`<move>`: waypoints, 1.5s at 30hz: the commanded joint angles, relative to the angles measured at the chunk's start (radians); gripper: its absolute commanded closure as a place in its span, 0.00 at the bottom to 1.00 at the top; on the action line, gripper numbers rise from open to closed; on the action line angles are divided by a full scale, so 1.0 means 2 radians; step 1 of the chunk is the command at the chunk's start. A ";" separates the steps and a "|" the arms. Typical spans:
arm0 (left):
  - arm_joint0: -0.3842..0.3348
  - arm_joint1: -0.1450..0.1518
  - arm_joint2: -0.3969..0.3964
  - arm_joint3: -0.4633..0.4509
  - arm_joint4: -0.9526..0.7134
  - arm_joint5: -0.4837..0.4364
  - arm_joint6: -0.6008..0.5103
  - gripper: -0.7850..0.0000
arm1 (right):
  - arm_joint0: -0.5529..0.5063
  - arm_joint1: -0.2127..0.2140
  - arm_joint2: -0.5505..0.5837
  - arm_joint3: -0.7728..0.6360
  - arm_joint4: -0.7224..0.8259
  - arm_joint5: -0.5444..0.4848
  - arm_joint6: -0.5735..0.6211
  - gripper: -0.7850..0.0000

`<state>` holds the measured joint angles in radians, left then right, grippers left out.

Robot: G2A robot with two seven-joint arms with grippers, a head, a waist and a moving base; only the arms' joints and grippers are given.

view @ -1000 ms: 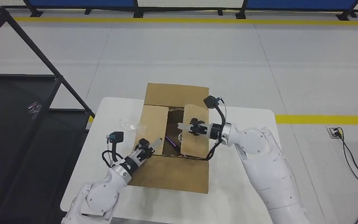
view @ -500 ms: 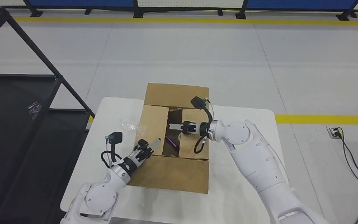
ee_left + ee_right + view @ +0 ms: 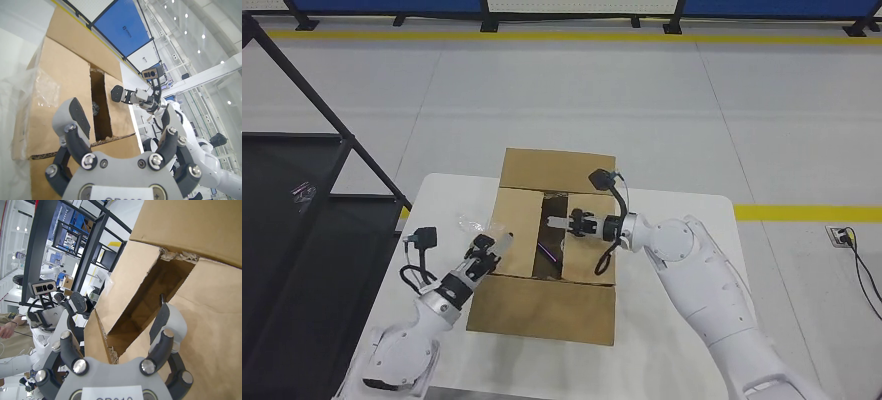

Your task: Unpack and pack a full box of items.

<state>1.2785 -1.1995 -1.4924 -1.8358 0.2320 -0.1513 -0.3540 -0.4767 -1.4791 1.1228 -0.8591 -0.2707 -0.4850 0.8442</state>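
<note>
In the middle of the table (image 3: 672, 340) sits the box (image 3: 542, 305), its two top flaps nearly meeting over a narrow slot. The left gripper (image 3: 500, 243) and right gripper (image 3: 560, 222) hover above them, fingers spread and empty. Flap work, I'd say; next, each must draw back from the flaps.
</note>
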 commanded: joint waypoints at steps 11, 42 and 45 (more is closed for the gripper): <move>0.042 0.006 -0.128 0.040 -0.079 0.031 0.041 0.00 | -0.097 0.031 0.050 -0.160 -0.045 -0.001 -0.002 0.00; 0.020 0.022 -0.069 0.196 0.263 -0.130 0.127 0.00 | -0.133 0.044 0.067 -0.167 0.004 -0.016 -0.051 0.00; 0.048 0.032 -0.103 0.177 0.275 -0.175 0.074 0.00 | -0.131 0.046 0.070 -0.164 0.012 -0.018 -0.047 0.00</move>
<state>1.3527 -1.1414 -1.6726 -1.4653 0.7670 -0.4715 -0.1718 -0.7402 -1.3885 1.2608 -1.1887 -0.2519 -0.5179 0.7477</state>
